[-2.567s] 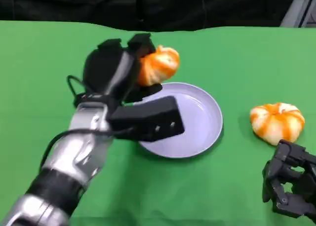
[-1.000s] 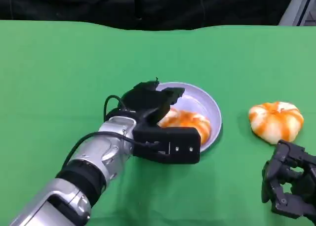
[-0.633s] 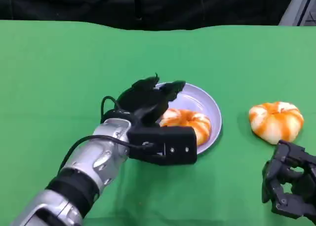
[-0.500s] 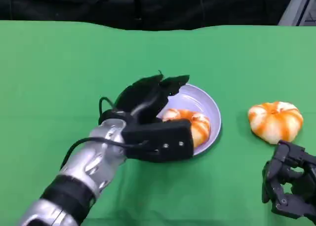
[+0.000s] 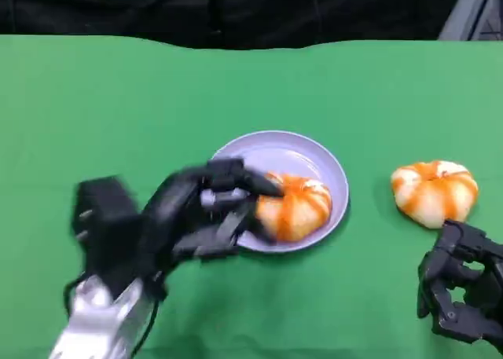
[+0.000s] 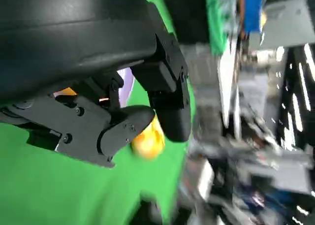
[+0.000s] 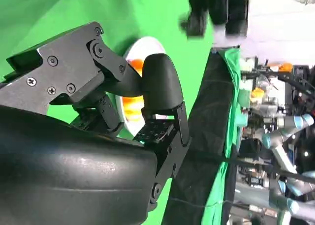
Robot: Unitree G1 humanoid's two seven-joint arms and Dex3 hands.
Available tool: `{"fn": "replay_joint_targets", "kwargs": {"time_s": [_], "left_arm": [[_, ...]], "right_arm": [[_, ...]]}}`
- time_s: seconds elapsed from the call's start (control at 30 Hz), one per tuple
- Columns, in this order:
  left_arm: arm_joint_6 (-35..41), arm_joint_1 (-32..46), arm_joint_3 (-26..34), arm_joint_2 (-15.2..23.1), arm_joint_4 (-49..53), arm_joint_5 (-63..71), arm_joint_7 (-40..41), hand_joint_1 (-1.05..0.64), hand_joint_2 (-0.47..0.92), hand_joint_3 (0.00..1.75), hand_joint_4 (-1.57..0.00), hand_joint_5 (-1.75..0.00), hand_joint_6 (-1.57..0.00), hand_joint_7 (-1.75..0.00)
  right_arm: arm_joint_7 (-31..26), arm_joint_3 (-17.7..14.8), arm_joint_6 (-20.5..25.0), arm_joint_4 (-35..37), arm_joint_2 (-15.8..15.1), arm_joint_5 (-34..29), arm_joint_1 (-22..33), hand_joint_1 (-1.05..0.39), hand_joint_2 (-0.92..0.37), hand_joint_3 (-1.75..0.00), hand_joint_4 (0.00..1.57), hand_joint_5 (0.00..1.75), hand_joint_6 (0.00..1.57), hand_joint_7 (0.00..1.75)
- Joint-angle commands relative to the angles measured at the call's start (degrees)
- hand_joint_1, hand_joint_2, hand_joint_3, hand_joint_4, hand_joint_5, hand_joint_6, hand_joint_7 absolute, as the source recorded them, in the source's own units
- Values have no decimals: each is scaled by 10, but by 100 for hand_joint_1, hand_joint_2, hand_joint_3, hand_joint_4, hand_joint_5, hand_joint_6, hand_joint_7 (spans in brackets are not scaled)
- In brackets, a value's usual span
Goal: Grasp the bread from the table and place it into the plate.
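A: Head view, item one: bread (image 5: 295, 208) lying in the plate (image 5: 314, 151), at its 6 o'clock rim. Left hand (image 5: 200, 217) at the plate's 9 o'clock, fingers spread, gripping nothing, fingertips clear of the bread.

B: Advice: draw that hand straight back toward 8 o'clock, low and slow, so nothing drags the bread out.

A: Right hand (image 5: 464, 292) curled, empty, below the second bread (image 5: 434, 192) on the bench (image 5: 118, 100).

B: Change: half a second earlier the left hand lay over the plate; now it sits lower-left.

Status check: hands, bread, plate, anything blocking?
Left hand open beside the plate. Right hand idle, fingers curled, holding nothing. One bread in plate, second bread on table. Nothing blocking.
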Motion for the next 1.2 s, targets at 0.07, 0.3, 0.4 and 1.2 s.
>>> {"fn": "replay_joint_targets", "kwargs": {"time_s": [0.07,0.3,0.4,1.2], "left_arm": [[108,131,41,61,-169,-86,-37,-3,55,130,-90,-175,-82,-160],[101,245,91,104,-224,-118,-90,2,59,125,-89,-175,-79,-168],[90,275,109,105,-222,-116,-91,5,62,125,-86,-175,-73,-173],[14,259,171,78,-117,-105,-95,7,71,116,-87,-175,-70,-175]], "right_arm": [[7,-5,-12,13,-7,8,-6,-11,-60,-111,87,175,72,171],[9,-8,-11,18,-9,9,-10,-13,-59,-111,87,175,72,170],[13,-9,-12,21,-11,11,-10,-13,-59,-112,87,175,73,170],[22,-4,-9,-8,-11,18,16,-13,-60,-113,88,175,72,171]]}}
